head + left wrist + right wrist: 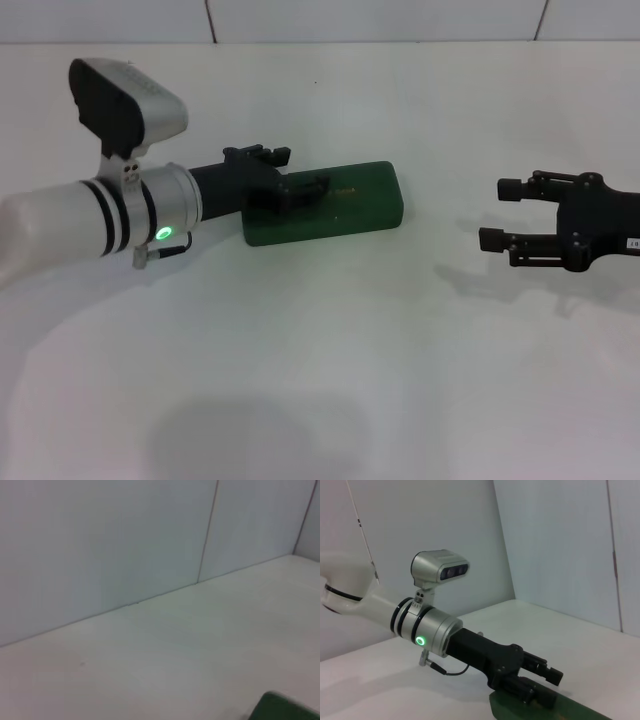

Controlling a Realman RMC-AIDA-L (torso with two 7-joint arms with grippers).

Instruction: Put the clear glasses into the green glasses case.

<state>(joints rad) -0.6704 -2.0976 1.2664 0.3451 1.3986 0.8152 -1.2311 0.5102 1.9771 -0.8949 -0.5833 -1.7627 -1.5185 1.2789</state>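
Observation:
The green glasses case (pixel 362 203) lies shut on the white table, a little left of centre; a corner of it shows in the left wrist view (pixel 287 708). My left gripper (pixel 300 170) is over the case's left end, open, with its lower finger (pixel 532 694) down on the lid (pixel 580 714) and nothing held between its fingers. My right gripper (pixel 497 213) hangs open to the right of the case, well apart from it and holding nothing. The clear glasses are out of view.
The white table (pixel 330 380) stretches out in front of and around the case. A white panelled wall (pixel 125 545) runs along the far edge of the table.

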